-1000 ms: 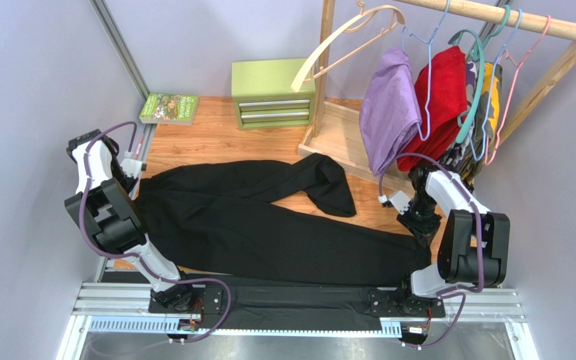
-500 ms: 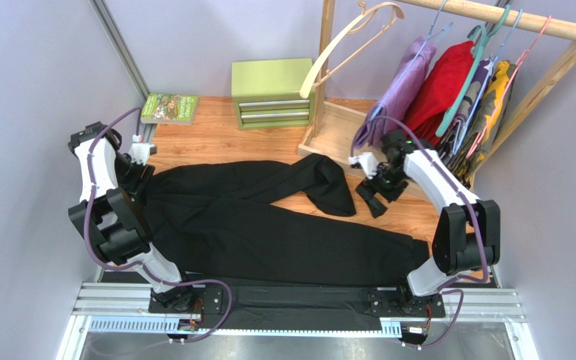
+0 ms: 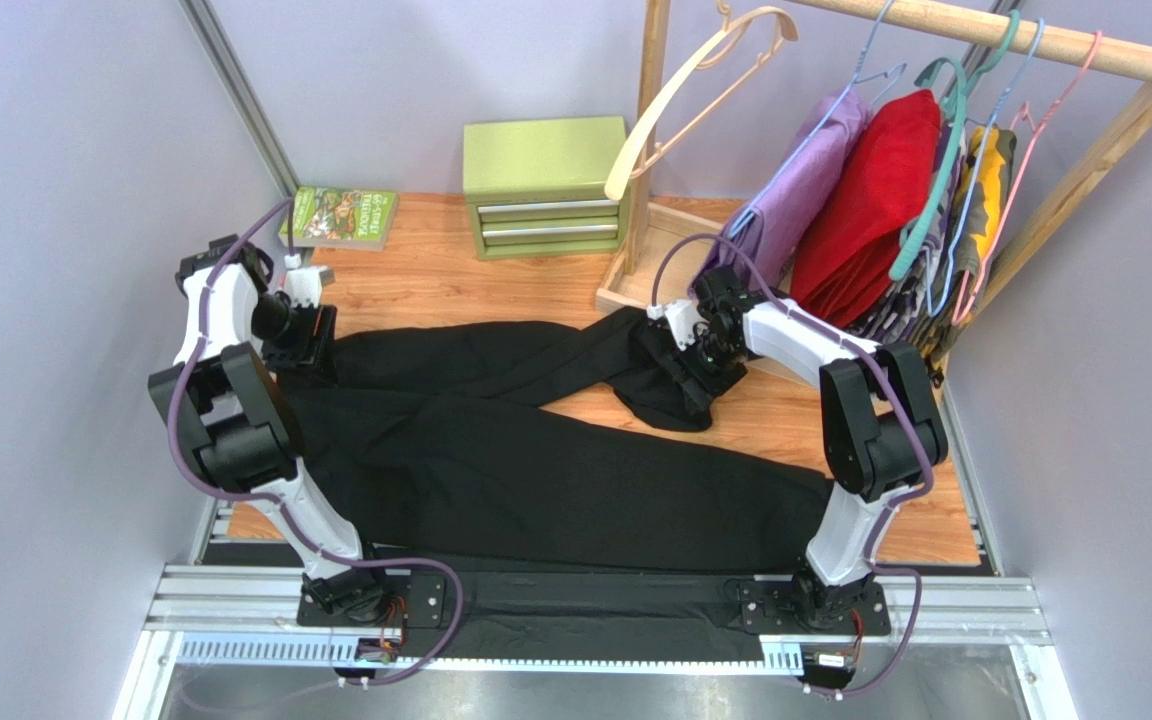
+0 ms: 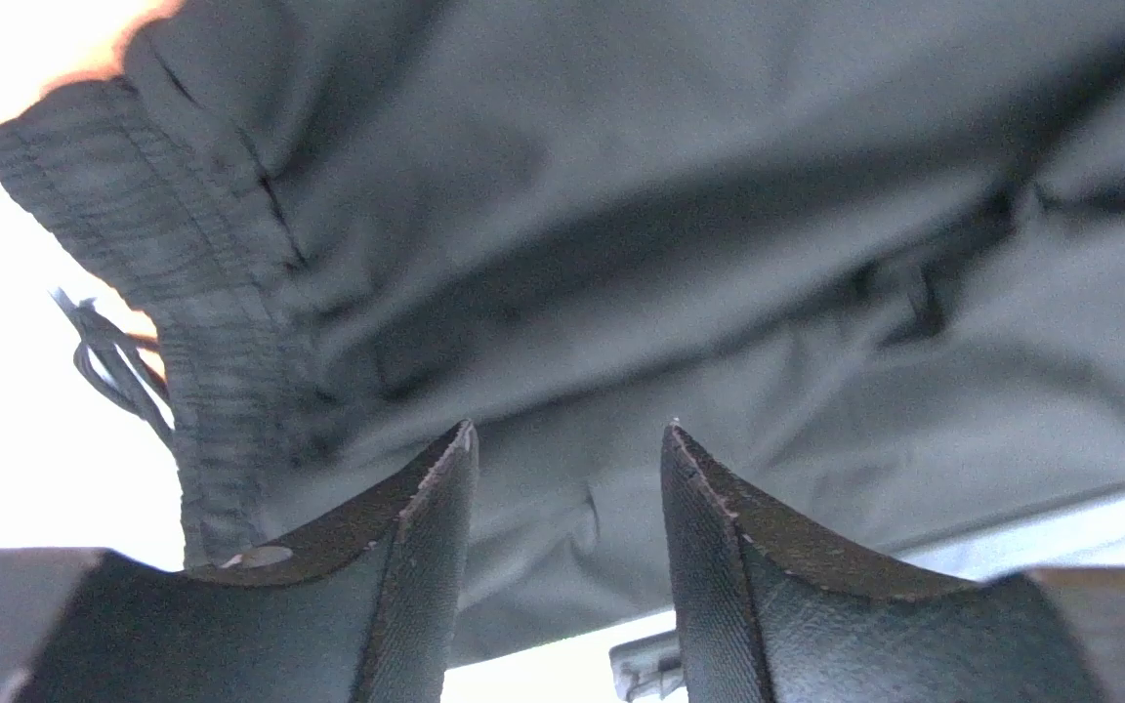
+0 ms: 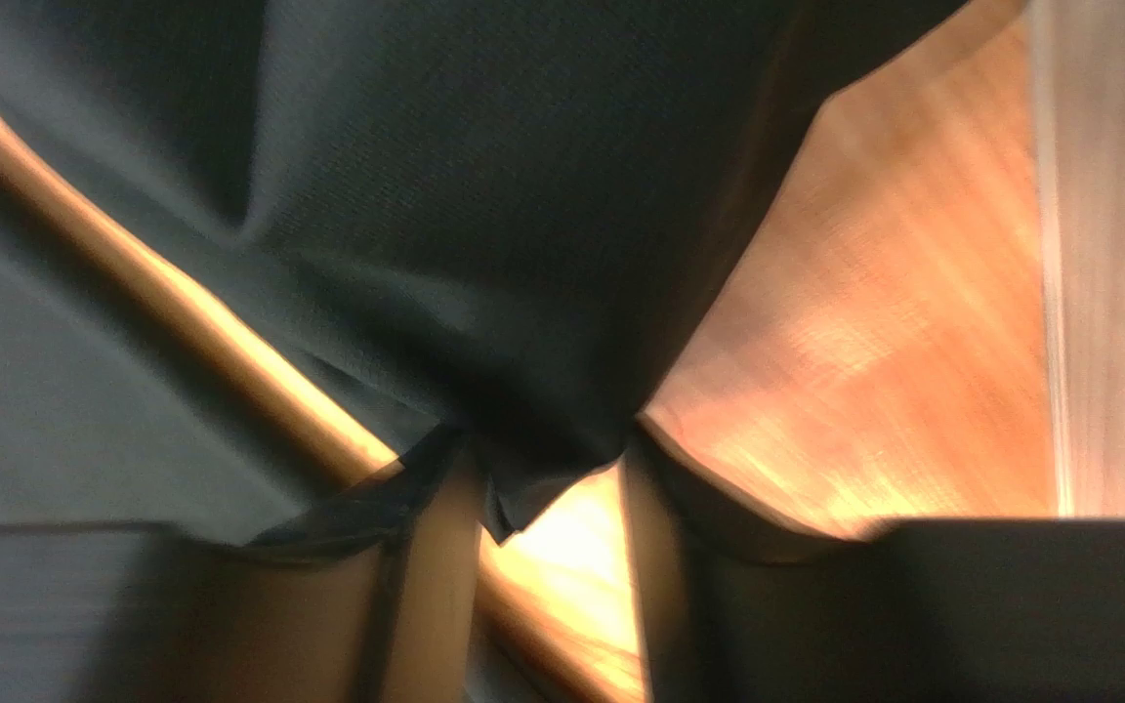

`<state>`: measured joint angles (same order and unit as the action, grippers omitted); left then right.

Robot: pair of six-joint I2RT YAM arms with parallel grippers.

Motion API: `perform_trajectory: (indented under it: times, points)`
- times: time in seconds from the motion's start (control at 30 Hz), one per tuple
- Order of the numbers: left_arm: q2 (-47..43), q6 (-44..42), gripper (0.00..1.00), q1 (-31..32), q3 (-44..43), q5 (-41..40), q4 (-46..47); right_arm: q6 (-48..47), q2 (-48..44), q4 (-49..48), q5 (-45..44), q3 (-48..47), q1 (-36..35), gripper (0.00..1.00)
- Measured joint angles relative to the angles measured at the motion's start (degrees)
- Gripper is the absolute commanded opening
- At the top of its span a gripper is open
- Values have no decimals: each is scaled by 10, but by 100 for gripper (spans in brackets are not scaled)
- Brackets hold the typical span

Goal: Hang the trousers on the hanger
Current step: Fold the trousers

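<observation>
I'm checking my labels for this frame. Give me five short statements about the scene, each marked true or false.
1. The trousers lie on the table. True.
2. The hanger lies on the table. False: it hangs on the rack.
3. The left gripper is shut. False: its jaws stand apart, at the waistband.
4. The right gripper is at a trouser leg's end. True.
5. A book lies left of the green box. True.

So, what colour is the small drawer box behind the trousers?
The drawer box is light green, best seen in the top external view.
</observation>
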<state>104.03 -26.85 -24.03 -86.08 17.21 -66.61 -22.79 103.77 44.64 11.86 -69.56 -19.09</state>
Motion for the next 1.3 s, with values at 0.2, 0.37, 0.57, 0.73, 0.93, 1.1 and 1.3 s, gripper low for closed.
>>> perform_trajectory:
  times: [0.2,0.37,0.57,0.73,0.93,1.1,1.3]
  points:
    - [65,41,15,0,0,-25,51,-12,-27,4,-49,1,0,0]
    - [107,52,0,0,3,-66,73,-91,-164,26,-168,17,0,0]
    - [109,50,0,0,12,-101,82,-223,-308,-4,-296,84,-2,20]
    - [108,45,0,-3,14,-117,84,-296,-332,5,-332,205,-12,80]
    - [104,27,0,-12,14,-143,86,-302,-320,129,-268,187,-3,79]
    - [98,7,0,-21,10,-178,87,-302,-291,176,-191,100,25,78]
    - [98,-5,0,-30,-12,-195,86,-301,-224,158,-174,74,37,78]
